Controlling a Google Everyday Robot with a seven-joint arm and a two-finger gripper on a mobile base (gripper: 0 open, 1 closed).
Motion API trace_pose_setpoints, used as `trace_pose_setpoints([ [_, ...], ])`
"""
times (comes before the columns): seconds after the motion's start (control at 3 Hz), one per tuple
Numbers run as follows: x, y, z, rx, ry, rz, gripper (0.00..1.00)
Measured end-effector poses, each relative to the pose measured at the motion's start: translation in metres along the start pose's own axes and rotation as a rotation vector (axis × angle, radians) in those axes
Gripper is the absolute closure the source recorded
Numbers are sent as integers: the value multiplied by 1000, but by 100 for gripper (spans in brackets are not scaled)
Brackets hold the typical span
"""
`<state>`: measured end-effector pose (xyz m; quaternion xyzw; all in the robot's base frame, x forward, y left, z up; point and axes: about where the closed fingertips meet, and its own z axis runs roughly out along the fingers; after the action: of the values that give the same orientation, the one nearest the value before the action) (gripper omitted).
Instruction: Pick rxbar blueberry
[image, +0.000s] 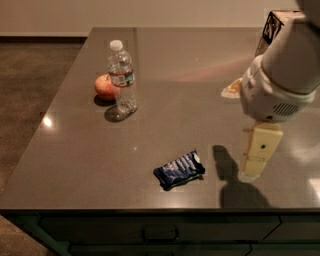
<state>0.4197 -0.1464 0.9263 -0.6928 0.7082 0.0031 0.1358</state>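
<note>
Your gripper (253, 167) hangs at the right of the frame, pointing down at the bench (200, 75); spread or clenched, you cannot tell. The rxbar blueberry (179, 170) lies flat at lower centre, left of the gripper, not touching it.

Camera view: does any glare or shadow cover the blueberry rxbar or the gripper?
Camera view: no. The rxbar blueberry lies evenly lit near the front edge. The gripper hangs to its right, and its shadow falls on the table just short of the bar. One glare spot sits far left.
</note>
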Motion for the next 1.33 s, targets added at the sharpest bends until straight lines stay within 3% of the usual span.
trace_pose_setpoints([
  [0.33, -18, 15, 37, -35, -14, -108, 0],
  [0.67, -31, 19, 62, -55, -20, -176, 0],
  [1.33, -50, 25, 92, -86, -4, -255, 0],
])
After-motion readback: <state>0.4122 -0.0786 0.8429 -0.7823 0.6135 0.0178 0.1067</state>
